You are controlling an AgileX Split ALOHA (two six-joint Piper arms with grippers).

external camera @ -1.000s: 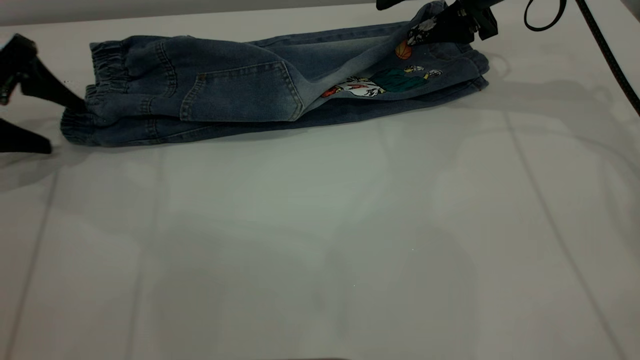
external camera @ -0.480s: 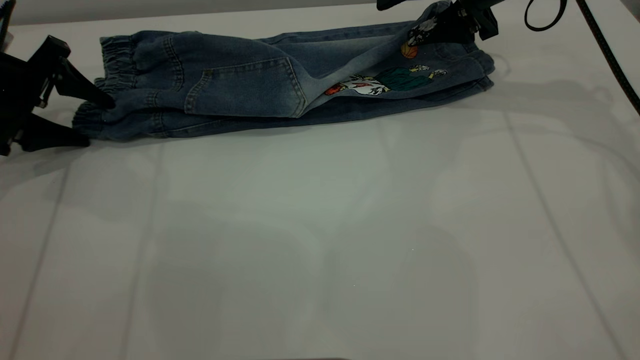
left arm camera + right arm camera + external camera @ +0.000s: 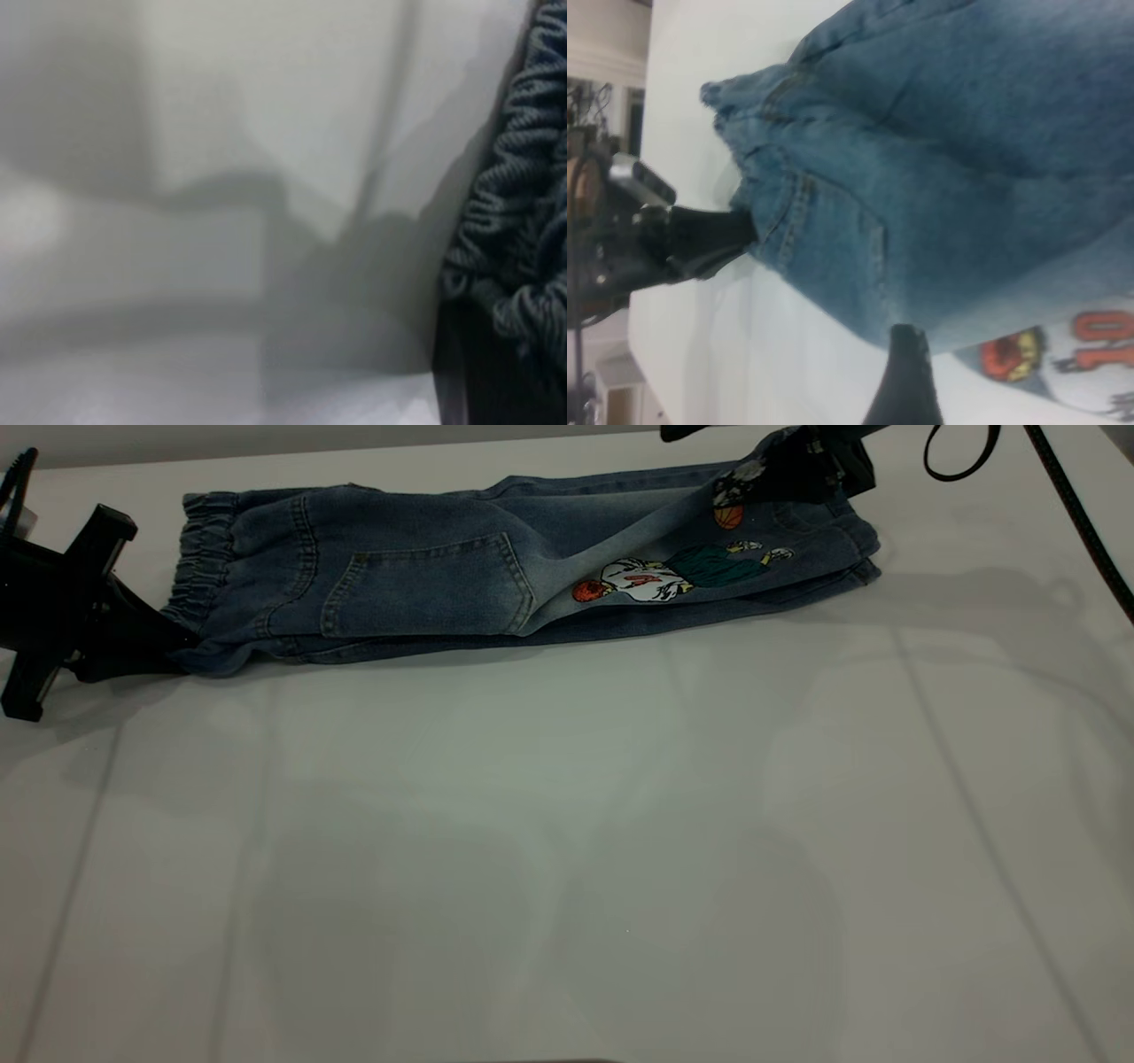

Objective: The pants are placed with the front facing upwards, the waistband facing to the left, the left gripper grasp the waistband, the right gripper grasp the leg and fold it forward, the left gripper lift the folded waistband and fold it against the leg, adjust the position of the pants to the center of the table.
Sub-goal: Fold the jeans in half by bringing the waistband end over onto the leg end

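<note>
I am seeing one pair of pants (image 3: 496,576) lying folded lengthwise along the upper part of the desk (image 3: 567,850), with the left tool (image 3: 173,645) at the far left of the frame pinching closed on the near corner of the waistband (image 3: 202,558). At the upper right, the right tool (image 3: 802,465) is clamping the leg end beside the cartoon print, where I am reading "10".
</note>
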